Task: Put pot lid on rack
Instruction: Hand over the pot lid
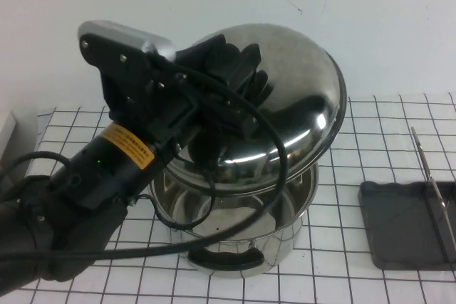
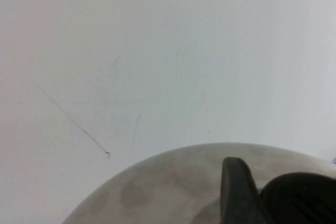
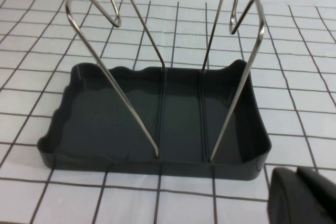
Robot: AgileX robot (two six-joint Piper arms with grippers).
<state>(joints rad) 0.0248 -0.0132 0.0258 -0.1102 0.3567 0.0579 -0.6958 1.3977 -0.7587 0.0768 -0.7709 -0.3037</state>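
My left gripper (image 1: 239, 80) is shut on the black knob (image 2: 302, 198) of the pot lid (image 1: 299, 105). It holds the polished domed lid tilted in the air, just above the open steel pot (image 1: 285, 236). In the left wrist view one finger (image 2: 236, 187) lies against the knob, with the lid's dome (image 2: 168, 182) behind it. The rack (image 1: 402, 226), a dark grey tray with upright wire bars (image 1: 427, 176), stands at the right edge of the table. The right wrist view shows the rack (image 3: 105, 124) close up and empty. My right gripper (image 3: 310, 198) sits just in front of it, fingers together and empty.
The table wears a white cloth with a black grid (image 1: 370, 140). A white wall runs close behind the pot. A pale object (image 1: 6, 133) sits at the far left edge. The pot's black handle (image 1: 221, 254) faces the front.
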